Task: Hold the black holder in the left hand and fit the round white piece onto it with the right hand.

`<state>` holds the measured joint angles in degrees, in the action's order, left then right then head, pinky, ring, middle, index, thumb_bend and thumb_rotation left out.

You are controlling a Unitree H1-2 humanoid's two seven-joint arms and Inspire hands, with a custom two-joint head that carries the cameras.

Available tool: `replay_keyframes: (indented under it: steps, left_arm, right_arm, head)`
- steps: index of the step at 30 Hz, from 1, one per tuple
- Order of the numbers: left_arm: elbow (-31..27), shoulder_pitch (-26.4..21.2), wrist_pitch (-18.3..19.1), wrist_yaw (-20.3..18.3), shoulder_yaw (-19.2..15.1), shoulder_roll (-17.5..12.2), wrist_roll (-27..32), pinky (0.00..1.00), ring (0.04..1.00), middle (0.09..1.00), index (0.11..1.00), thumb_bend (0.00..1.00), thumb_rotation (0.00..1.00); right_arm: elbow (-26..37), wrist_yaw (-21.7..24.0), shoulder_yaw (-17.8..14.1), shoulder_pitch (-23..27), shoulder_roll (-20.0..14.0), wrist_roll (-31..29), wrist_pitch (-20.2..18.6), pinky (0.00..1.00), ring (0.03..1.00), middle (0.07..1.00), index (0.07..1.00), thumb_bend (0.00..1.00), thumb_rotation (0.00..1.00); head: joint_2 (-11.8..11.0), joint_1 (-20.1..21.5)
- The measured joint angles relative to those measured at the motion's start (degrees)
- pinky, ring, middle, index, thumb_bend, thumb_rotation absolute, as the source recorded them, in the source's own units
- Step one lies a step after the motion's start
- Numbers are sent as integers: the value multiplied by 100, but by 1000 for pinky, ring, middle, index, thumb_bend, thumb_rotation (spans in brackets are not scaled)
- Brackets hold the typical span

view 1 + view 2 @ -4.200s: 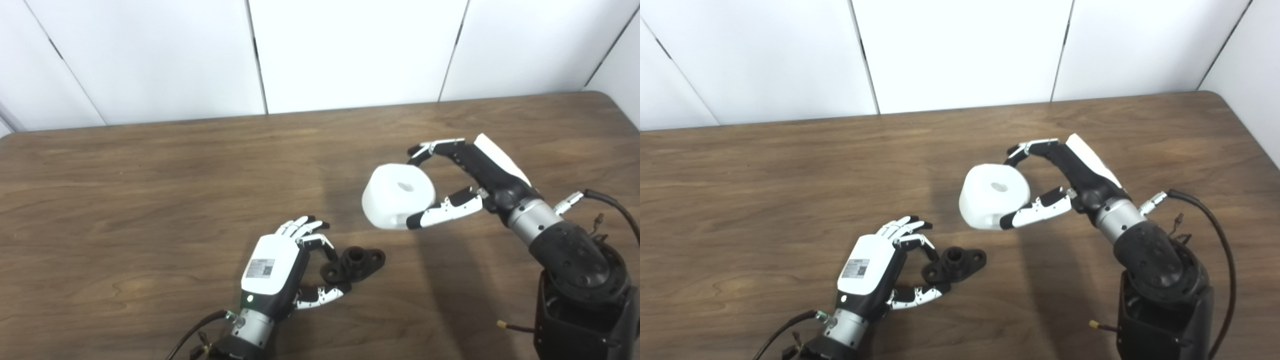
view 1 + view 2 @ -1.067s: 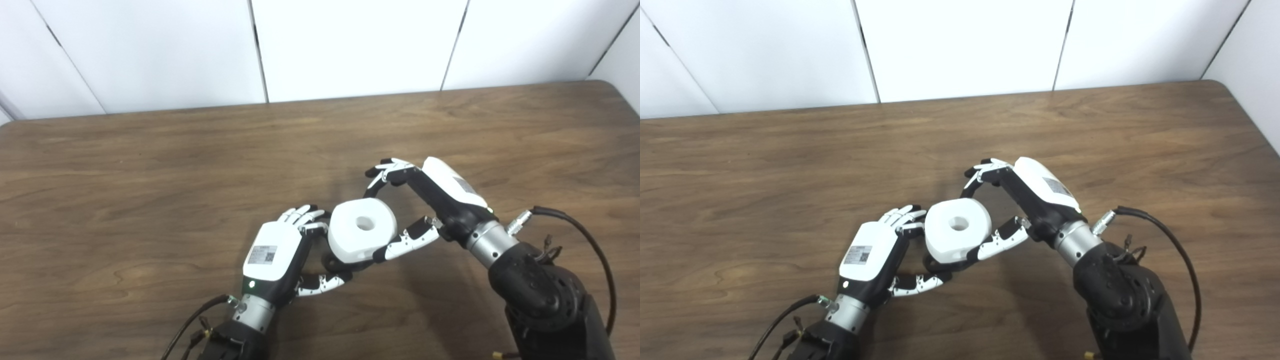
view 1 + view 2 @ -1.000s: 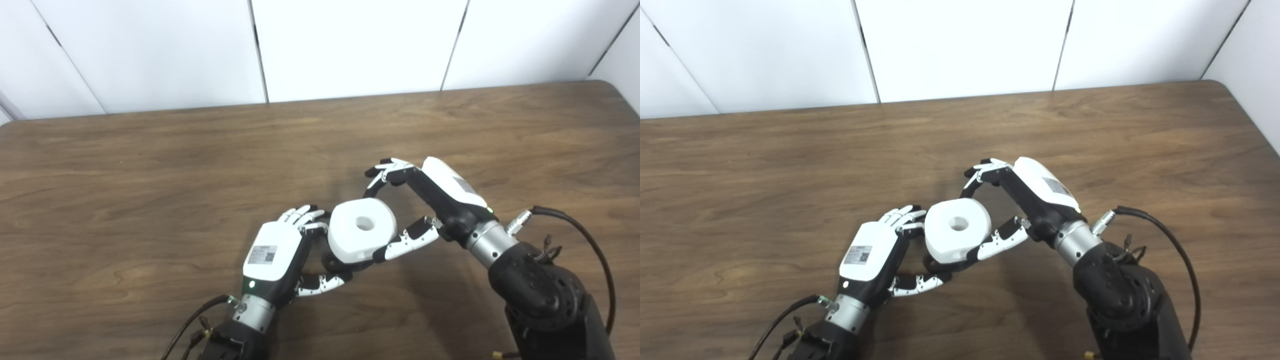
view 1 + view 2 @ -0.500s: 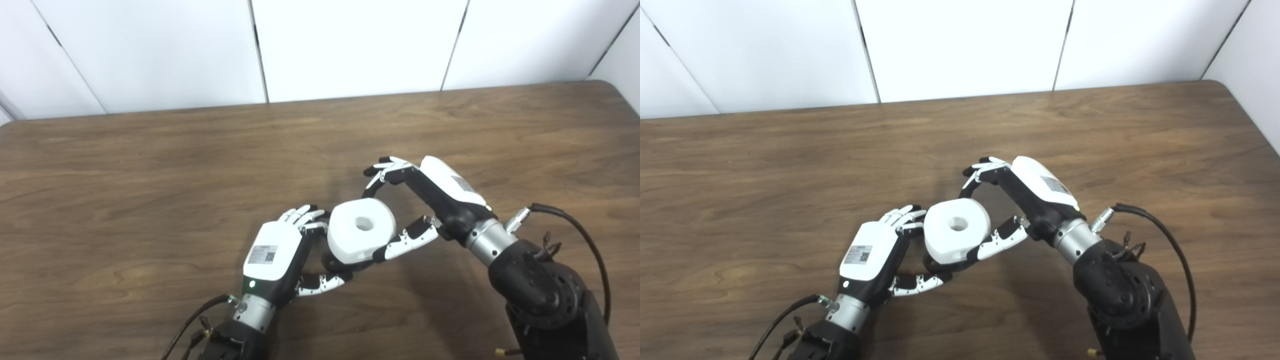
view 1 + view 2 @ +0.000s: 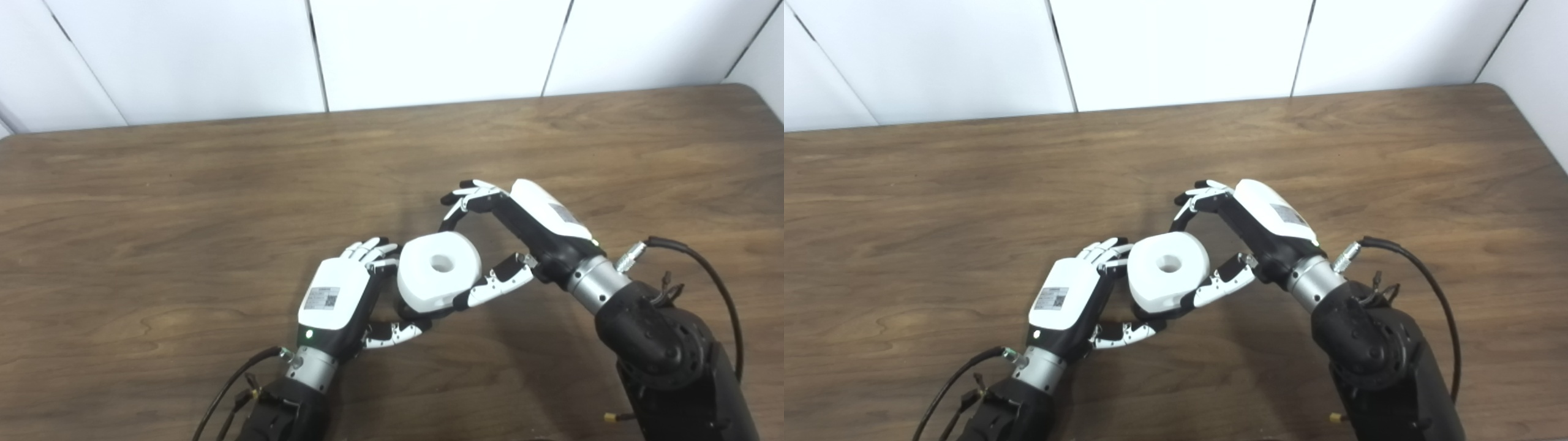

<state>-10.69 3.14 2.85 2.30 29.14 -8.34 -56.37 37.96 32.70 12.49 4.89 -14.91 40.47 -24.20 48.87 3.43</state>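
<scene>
The left hand (image 5: pixel 334 300) pinches the small black plastic holder (image 5: pixel 409 313) steady on the brown wooden worktop (image 5: pixel 184 202), while the right hand (image 5: pixel 520 236), at its 2 o'clock, grips the round white plastic piece (image 5: pixel 438 269) sitting on top.

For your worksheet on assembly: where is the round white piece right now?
In both eye views the round white piece sits near the table's centre-front, between the left hand and right hand, covering the black holder.

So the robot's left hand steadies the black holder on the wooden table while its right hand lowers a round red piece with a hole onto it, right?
Almost. The round piece is white, not red, as both eye views show. The rest holds: left hand at the black holder on the wooden table, right hand holding the piece over it.
</scene>
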Motion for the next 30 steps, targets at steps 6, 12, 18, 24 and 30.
replay_keyframes:
  steps: [6, 12, 18, 24, 30]
  left_arm:
    - [0, -1, -1, 0, 0, 0, 0, 874, 886, 817, 487, 520, 48]
    - [-12, -6, 19, -29, -1, 1, 0, 880, 890, 819, 488, 520, 49]
    - [-12, -7, 20, -32, 0, 1, 0, 875, 886, 816, 488, 520, 49]
    - [-13, -8, 21, -32, 0, 1, 0, 875, 889, 818, 488, 520, 48]
    - [-19, -11, 36, -45, -1, 0, -1, 879, 889, 818, 488, 520, 49]
  right_arm:
    - [5, 0, 13, 3, -18, 0, 0, 804, 933, 822, 483, 523, 132]
    - [8, -3, 13, 3, -35, 1, 3, 799, 929, 818, 483, 523, 131]
    - [14, -5, 19, 7, -96, 1, 8, 802, 924, 815, 483, 523, 131]
    - [14, -23, 21, 23, -177, 1, 15, 793, 927, 813, 483, 523, 131]
    - [14, -33, 13, 23, -212, -1, 20, 792, 931, 815, 483, 523, 131]
  head:
    - [26, 18]
    - [26, 26]
    - [26, 26]
    - [44, 35]
    - [26, 44]
